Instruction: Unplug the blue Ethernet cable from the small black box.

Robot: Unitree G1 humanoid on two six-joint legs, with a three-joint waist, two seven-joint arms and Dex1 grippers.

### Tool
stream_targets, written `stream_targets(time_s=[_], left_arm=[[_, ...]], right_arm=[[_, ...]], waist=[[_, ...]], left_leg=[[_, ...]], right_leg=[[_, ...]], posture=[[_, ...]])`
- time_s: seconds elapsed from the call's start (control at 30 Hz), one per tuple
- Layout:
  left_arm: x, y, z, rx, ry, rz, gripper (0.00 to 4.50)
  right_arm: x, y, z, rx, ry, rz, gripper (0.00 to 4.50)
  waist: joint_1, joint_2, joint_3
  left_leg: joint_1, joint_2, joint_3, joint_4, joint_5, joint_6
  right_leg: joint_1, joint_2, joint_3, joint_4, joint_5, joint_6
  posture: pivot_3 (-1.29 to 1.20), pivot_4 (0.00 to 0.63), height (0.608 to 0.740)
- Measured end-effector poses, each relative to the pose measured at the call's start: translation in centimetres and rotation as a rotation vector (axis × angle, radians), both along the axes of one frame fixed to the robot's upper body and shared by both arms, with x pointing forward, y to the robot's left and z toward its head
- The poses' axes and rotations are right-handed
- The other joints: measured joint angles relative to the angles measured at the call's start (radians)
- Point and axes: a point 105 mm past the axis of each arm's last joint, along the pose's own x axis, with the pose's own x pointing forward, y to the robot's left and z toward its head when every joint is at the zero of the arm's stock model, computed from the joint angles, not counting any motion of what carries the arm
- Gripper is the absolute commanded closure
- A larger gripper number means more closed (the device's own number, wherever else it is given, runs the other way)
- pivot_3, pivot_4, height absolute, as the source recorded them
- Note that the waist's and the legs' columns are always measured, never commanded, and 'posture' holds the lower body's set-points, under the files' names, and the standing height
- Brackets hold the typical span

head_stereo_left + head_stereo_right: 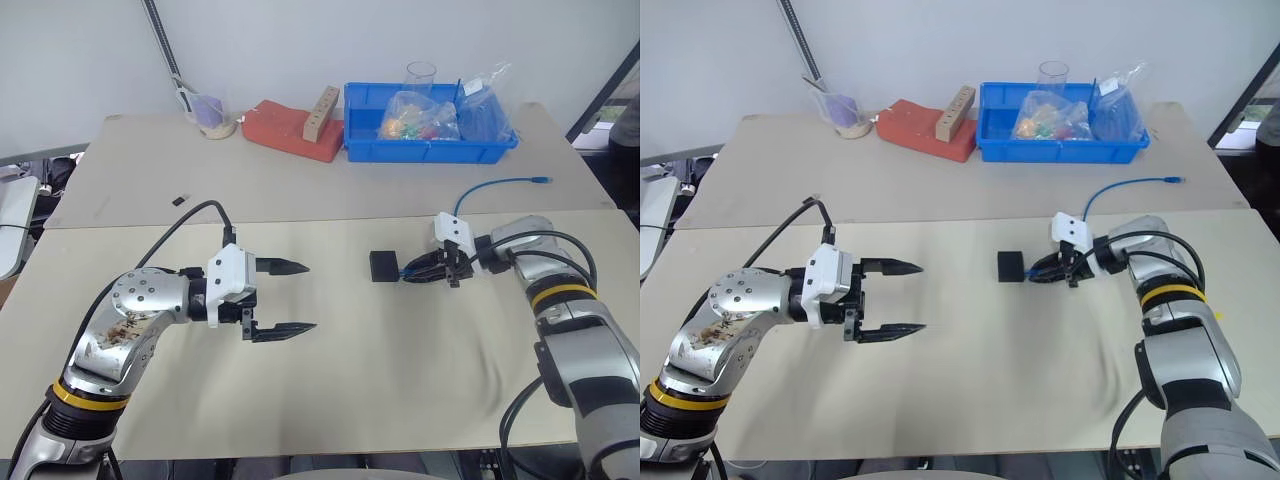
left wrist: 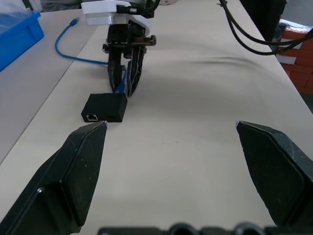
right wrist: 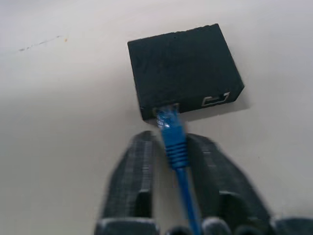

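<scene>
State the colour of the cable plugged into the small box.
Bright blue cable, plugged into the small black box; clearest in the right wrist view.

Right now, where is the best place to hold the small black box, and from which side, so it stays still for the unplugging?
Grip the small black box across its two flat sides, coming from the end opposite the blue Ethernet cable. That end is free; the right hand crowds the plug side.

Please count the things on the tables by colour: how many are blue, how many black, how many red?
Blue: 2, the cable and the bin.
Black: 2, the box and a tiny piece.
Red: 1, the block.
Total: 5.
</scene>
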Motion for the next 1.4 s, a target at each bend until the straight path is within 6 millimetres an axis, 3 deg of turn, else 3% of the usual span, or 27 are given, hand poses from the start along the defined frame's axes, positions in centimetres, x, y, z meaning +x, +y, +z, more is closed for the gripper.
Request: stream_targets(time_s=[0.13,0.2,0.37,0.5,0.67,0.87,0.97,1.17,1.27,1.33,1.4], left_arm=[[0.3,0.0,0.1,-0.020,0.011,0.026,0.00],[1.3,0.1,0.7,-0.094,0.076,0.088,0.00],[3.8,1.8,1.8,-0.311,0.404,0.259,0.00],[4.9,1.3,2.1,-0.416,0.565,0.267,0.00],[6.6,0.3,3.0,-0.446,0.553,0.270,0.00],[7.8,-0.7,1.5,-0.427,0.566,0.277,0.00],[7.7,-1.3,1.6,-0.424,0.560,0.249,0.86],[7.3,-1.9,2.3,-0.435,0.550,0.182,3.84],[7.3,-2.0,2.3,-0.433,0.550,0.175,3.90],[7.3,-2.0,2.2,-0.423,0.548,0.176,3.90],[7.3,-1.8,1.8,-0.386,0.537,0.191,3.90]], right_arm=[[0.0,0.1,0.3,-0.005,-0.041,0.023,4.49],[0.0,0.9,1.3,0.015,-0.146,0.063,4.49],[-0.3,4.6,6.3,0.037,-0.671,0.169,4.49],[-1.7,7.0,8.8,0.019,-0.965,0.264,4.49],[-3.7,9.4,9.0,0.016,-1.104,0.357,4.49],[-4.3,10.4,9.6,0.027,-1.155,0.378,4.49],[-4.4,10.7,9.5,0.023,-1.152,0.388,4.50],[-4.5,10.9,9.5,0.028,-1.155,0.380,4.50],[-4.5,11.0,9.4,0.028,-1.149,0.381,4.50],[-4.5,11.0,9.3,0.043,-1.106,0.374,3.48],[-4.8,11.0,9.1,0.084,-0.998,0.367,2.82]], waist=[[0.001,0.000,0.000],[0.001,0.000,0.000],[-0.004,0.001,0.000],[0.003,0.000,0.000],[0.009,0.000,0.000],[0.004,0.000,0.000],[0.002,0.000,0.000],[0.002,0.000,0.000],[0.001,0.000,0.000],[0.001,0.000,0.000],[0.001,0.000,0.000]], left_leg=[[0.000,0.000,0.000,0.000,0.000,0.000],[0.000,0.000,-0.001,0.000,0.000,0.000],[-0.001,0.000,-0.003,0.000,0.000,0.000],[-0.001,0.000,-0.003,0.001,0.000,-0.001],[-0.002,-0.002,-0.002,0.001,0.001,-0.001],[-0.002,-0.001,-0.002,0.001,0.001,-0.002],[-0.002,-0.001,-0.002,0.001,0.001,-0.002],[-0.002,-0.001,-0.002,0.001,0.001,-0.002],[-0.002,-0.001,-0.002,0.001,0.001,-0.001],[-0.002,-0.001,-0.002,0.001,0.001,-0.001],[-0.002,-0.001,-0.002,0.001,0.001,-0.001]], right_leg=[[0.000,0.000,0.000,0.000,0.000,0.000],[0.000,0.000,0.000,0.001,0.000,0.000],[-0.001,0.000,-0.001,0.002,0.000,0.000],[-0.001,-0.001,-0.002,0.002,0.000,0.000],[-0.001,-0.002,-0.002,0.002,0.000,0.000],[-0.001,-0.001,-0.002,0.002,0.000,0.000],[-0.001,-0.001,-0.002,0.002,0.000,0.000],[-0.001,-0.001,-0.001,0.002,0.000,0.000],[-0.001,-0.001,-0.001,0.001,0.000,0.000],[-0.001,-0.001,-0.001,0.001,0.000,0.000],[-0.001,-0.001,-0.001,0.001,0.000,0.000]], posture=[[0.00,0.150,0.740],[0.00,0.150,0.740],[0.00,0.150,0.740],[0.00,0.150,0.740],[0.00,0.150,0.740],[0.00,0.150,0.740],[0.00,0.150,0.740],[0.00,0.150,0.740],[0.00,0.150,0.740],[0.00,0.150,0.740],[0.00,0.150,0.740]])
